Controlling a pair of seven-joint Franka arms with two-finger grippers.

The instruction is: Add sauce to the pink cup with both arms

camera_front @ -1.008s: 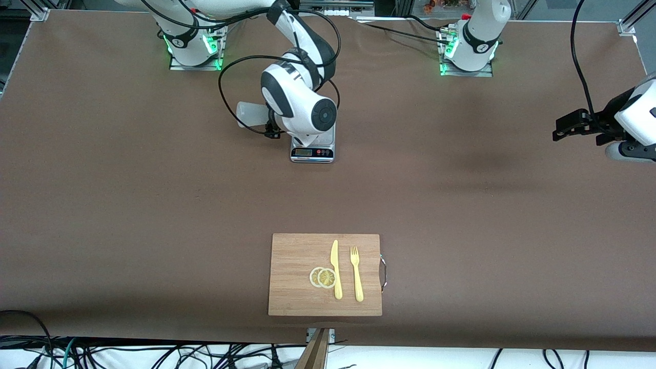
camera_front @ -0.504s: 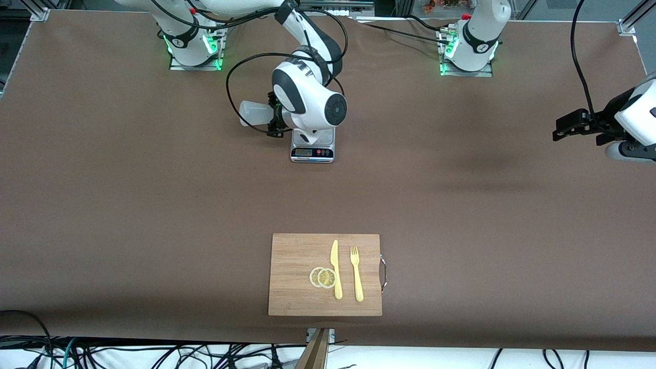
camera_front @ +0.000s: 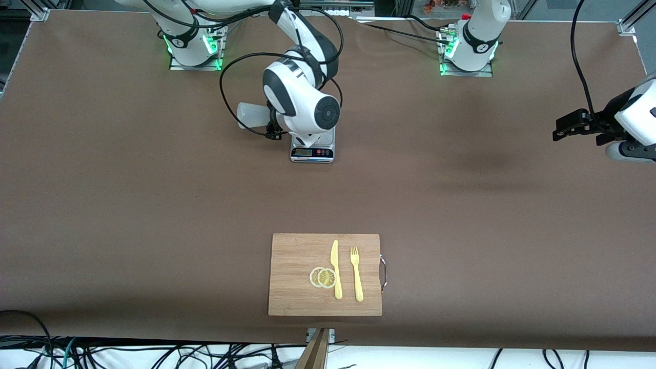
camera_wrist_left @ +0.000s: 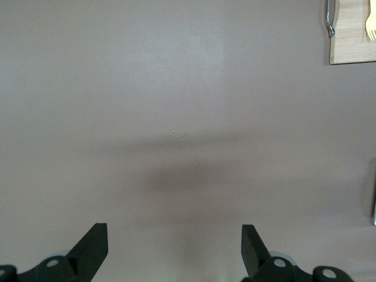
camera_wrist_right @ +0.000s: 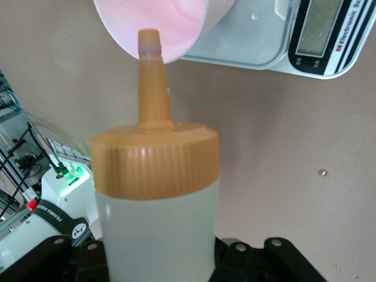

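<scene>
Sauce (camera_wrist_right: 155,205) clamped in right hand (camera_front: 271,123), tipped, nozzle at cup (camera_wrist_right: 158,26) rim on scale (camera_front: 312,149); pouring step, next squeeze. Left hand (camera_wrist_left: 173,249) open, waiting.

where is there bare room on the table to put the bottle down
Free: the wide brown strip between the scale and the cutting board, and the table toward either arm's end. Crowded: at the scale, where the right end effector tips the bottle at the cup.
</scene>
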